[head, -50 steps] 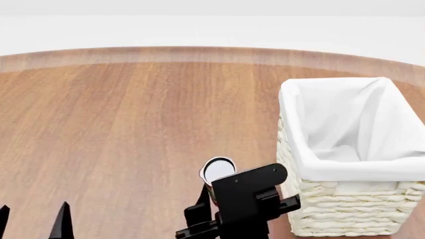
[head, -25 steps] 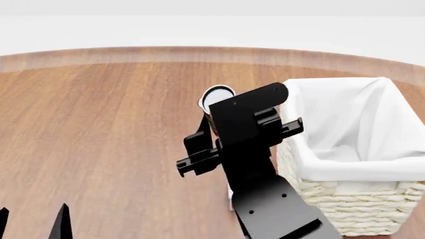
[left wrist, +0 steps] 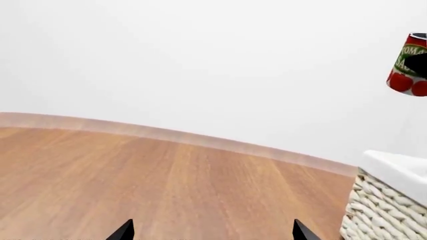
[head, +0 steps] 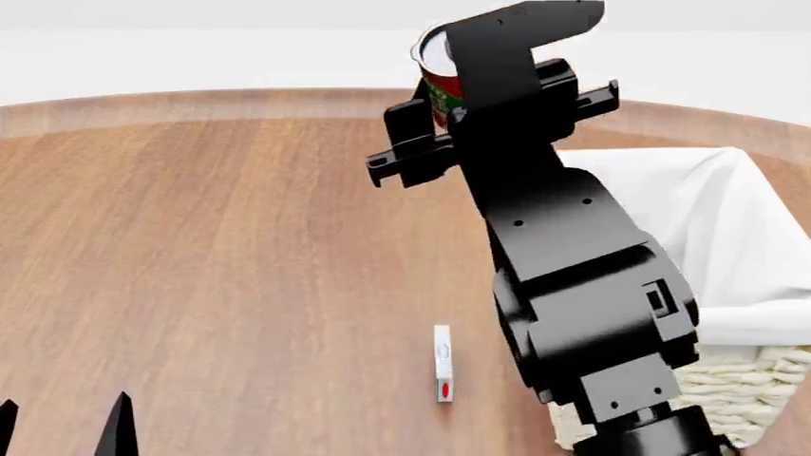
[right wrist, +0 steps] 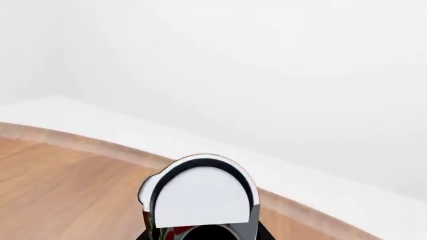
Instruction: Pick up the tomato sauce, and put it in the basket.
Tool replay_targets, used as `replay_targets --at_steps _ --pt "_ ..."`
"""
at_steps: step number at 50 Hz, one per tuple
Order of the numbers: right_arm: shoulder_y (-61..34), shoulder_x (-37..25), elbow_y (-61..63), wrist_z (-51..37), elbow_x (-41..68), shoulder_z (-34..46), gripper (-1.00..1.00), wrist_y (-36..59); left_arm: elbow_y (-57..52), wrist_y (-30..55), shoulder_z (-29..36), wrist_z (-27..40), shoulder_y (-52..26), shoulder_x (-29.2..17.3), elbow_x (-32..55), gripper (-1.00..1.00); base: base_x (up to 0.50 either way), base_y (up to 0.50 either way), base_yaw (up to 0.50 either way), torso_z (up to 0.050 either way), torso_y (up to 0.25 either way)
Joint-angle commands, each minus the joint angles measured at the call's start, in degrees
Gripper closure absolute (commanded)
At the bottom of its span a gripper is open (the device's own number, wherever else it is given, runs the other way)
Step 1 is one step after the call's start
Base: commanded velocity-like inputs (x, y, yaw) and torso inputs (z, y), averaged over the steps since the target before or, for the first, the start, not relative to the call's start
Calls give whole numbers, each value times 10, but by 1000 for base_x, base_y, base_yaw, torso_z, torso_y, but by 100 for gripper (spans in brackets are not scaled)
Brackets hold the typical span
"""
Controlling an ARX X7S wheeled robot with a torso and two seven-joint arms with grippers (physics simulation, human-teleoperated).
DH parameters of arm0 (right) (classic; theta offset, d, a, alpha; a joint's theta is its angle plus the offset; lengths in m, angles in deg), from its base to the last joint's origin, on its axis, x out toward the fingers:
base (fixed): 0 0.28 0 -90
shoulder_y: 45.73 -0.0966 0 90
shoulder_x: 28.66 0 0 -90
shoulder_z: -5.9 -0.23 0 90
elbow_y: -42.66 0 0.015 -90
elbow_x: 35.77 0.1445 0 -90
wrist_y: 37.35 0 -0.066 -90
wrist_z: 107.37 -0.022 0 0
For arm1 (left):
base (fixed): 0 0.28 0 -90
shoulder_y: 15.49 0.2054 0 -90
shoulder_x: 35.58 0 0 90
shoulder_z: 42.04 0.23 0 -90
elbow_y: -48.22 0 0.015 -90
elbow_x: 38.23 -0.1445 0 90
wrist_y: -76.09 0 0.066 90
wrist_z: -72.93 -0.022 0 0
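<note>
The tomato sauce point(head: 439, 84), a small can with a red and green label and a white top, hangs high above the wooden table point(head: 228, 247), left of the basket's far corner. My right gripper point(head: 446, 112) is shut on it. In the right wrist view the white top of the tomato sauce point(right wrist: 200, 197) fills the space between the jaws. The left wrist view catches the tomato sauce point(left wrist: 408, 65) in the air above the basket point(left wrist: 387, 210). The cream wicker basket point(head: 761, 328) with its white liner stands at the right, partly hidden by my right arm. My left gripper point(head: 64, 423) is open and empty near the front left.
A small white box point(head: 442, 375) with a red spot lies on the table just left of my right arm. The table's far edge point(head: 190, 103) curves along a white wall. My left gripper point(left wrist: 212, 232) shows only bare wood between its tips.
My right arm has risen steeply with the can, from table level beside the basket's front to well above the rim. The small white box is now uncovered. The left gripper has not moved.
</note>
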Motion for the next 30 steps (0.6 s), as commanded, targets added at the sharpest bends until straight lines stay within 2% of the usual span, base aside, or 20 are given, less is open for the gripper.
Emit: replay_targets --at_steps 1,12,30 --pt "-100 12 -150 42 -16 -18 100 -35 1 -1 3 1 1 -1 1 -100 0 0 0 0 0" --pt "-203 41 -468 62 -42 -25 100 -186 4 -3 4 2 -1 -2 3 -100 0 0 0 0 0" --pt "-184 11 -476 29 -109 -126 100 -143 8 -9 6 1 1 -4 5 -100 0 0 0 0 1"
